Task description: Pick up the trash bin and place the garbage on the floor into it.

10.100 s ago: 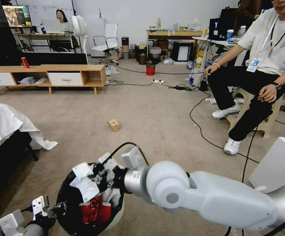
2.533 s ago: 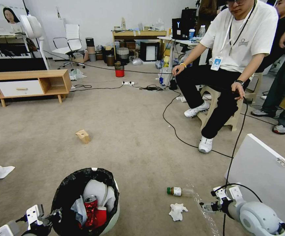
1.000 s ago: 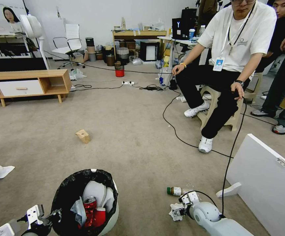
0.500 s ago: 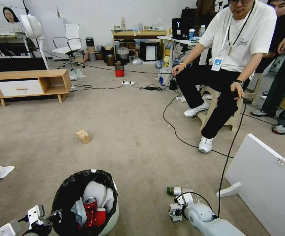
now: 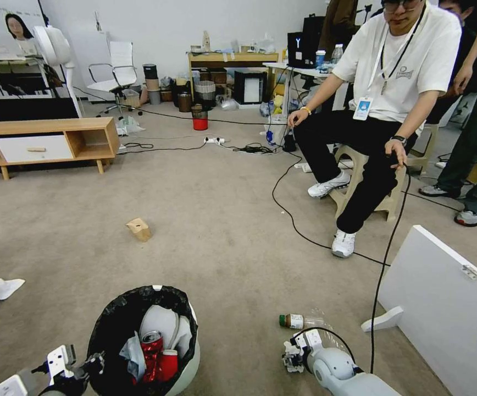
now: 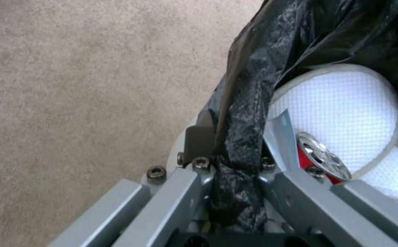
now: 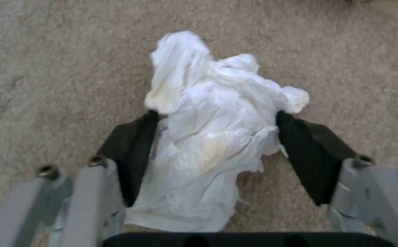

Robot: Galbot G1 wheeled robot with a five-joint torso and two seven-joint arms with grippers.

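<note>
**Right claw down over a tissue, left claw gripping the bin**

The floor (image 5: 222, 220) is beige carpet crossed by a black cable (image 5: 299, 231). A white panel (image 5: 447, 308) stands tilted at the right, near the right arm.

The bin (image 5: 186, 366) sits upright at the lower left of the head view, mouth facing up, its black bag (image 5: 112, 319) folded over the rim. Inside lie a white curved lid piece (image 5: 159, 322), a red can (image 5: 151, 346) and some crumpled paper.

The left arm reaches in from the lower left corner, and the left claw (image 5: 87, 366) is at the bin's near rim. In the left wrist view its fingers are pressed together on the bag-covered rim (image 6: 235, 154).

The right arm comes in from the bottom edge, bent low to the floor with its wrist pointing left. The right claw (image 5: 292, 357) is spread around a white tissue (image 7: 212, 137), one dark finger (image 7: 132, 147) on each side; the wad still lies on the carpet.

A clear bottle (image 5: 304, 320) lies on its side just beyond the right claw, long axis running left to right, green cap pointing left. A tan box (image 5: 139, 229) rests tilted on the carpet well beyond the bin.
</note>
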